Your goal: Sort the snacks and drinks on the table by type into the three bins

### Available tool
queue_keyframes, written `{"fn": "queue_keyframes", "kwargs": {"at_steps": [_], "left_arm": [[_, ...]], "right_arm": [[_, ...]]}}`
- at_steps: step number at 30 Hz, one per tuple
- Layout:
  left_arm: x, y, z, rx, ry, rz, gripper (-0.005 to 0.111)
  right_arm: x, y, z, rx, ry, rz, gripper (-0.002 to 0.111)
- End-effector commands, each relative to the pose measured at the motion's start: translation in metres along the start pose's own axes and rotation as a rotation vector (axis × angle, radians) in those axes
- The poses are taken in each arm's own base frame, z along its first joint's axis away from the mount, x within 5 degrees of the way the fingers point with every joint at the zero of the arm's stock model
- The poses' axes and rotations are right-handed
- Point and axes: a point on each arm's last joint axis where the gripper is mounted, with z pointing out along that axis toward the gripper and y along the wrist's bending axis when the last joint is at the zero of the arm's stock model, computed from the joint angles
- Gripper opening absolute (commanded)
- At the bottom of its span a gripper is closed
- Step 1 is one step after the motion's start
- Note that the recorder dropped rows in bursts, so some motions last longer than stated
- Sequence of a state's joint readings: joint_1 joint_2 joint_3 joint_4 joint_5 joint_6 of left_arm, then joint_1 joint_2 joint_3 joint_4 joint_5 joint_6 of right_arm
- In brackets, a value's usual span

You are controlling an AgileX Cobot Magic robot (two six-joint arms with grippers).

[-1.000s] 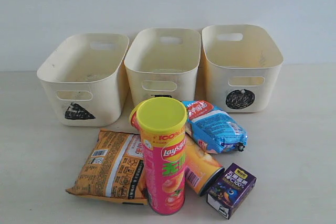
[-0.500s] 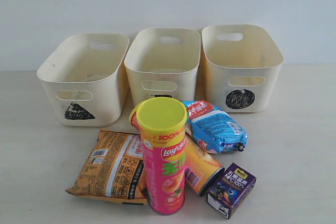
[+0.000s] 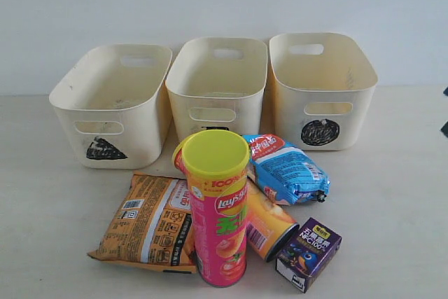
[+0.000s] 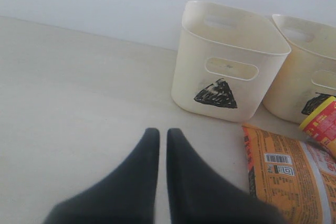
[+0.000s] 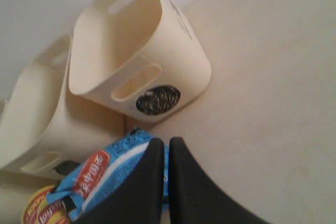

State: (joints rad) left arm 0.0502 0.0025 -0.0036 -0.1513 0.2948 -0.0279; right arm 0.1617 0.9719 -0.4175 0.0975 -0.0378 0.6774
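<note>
The pink chip tube [image 3: 218, 215] stands upright at the front. The orange-yellow tube [image 3: 271, 227] lies behind it. A flat orange packet [image 3: 145, 220] lies to its left, the blue-white packet [image 3: 288, 170] behind on the right, and the dark purple carton [image 3: 309, 253] at the front right. No blue and white carton shows. Three cream bins stand at the back: triangle [image 3: 112, 106], square [image 3: 218, 78], circle [image 3: 322, 82]. My left gripper [image 4: 163, 135] is shut and empty over bare table, short of the triangle bin [image 4: 231, 61]. My right gripper [image 5: 167, 142] is shut, with the blue-white packet [image 5: 100, 177] beyond its fingers.
The pale table [image 3: 392, 194] stretches bare to the right of the snacks and to the left of the orange packet [image 4: 289, 174]. A plain wall runs behind the bins. The circle bin [image 5: 157, 51] stands close beyond the right gripper.
Dark bits of the right arm have come into the exterior view at its right edge. The snacks, carton and bins have not moved.
</note>
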Motion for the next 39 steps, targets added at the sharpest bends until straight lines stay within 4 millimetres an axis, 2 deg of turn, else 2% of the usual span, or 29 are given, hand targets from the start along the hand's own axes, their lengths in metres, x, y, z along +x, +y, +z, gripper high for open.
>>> {"fn": "queue_keyframes", "kwargs": {"at_steps": [1, 7, 11, 15, 20, 22, 24, 28, 30, 39], "left_arm": [[0.0, 0.0, 0.0, 0.0, -0.005, -0.008, 0.005], [0.001, -0.002, 0.0, 0.031, 0.0, -0.001, 0.005], [0.001, -0.002, 0.0, 0.031, 0.0, -0.001, 0.005], [0.001, -0.002, 0.0, 0.031, 0.0, -0.001, 0.005], [0.001, -0.002, 0.0, 0.031, 0.0, -0.001, 0.005], [0.001, -0.002, 0.0, 0.031, 0.0, -0.001, 0.005], [0.001, -0.002, 0.0, 0.031, 0.0, -0.001, 0.005], [0.001, -0.002, 0.0, 0.031, 0.0, -0.001, 0.005], [0.001, 0.0, 0.0, 0.01, -0.004, -0.006, 0.005], [0.0, 0.001, 0.0, -0.021, -0.009, -0.012, 0.005]], "right_arm": [[0.01, 0.009, 0.014, -0.029, 0.052, 0.083, 0.0], [0.009, 0.04, 0.015, -0.303, -0.016, 0.309, 0.0], [0.018, 0.05, 0.024, -0.433, 0.082, 0.437, 0.0], [0.036, 0.048, 0.041, -0.421, 0.232, 0.521, 0.0], [0.053, 0.043, 0.064, -0.422, 0.334, 0.64, 0.002], [0.061, 0.037, 0.072, -0.372, 0.36, 0.674, 0.007], [0.068, 0.031, 0.08, -0.331, 0.386, 0.689, 0.019], [0.079, 0.025, 0.09, -0.309, 0.425, 0.711, 0.059], [0.085, 0.019, 0.096, -0.254, 0.443, 0.741, 0.072], [0.103, -0.005, 0.115, -0.1, 0.437, 0.817, 0.073]]}}
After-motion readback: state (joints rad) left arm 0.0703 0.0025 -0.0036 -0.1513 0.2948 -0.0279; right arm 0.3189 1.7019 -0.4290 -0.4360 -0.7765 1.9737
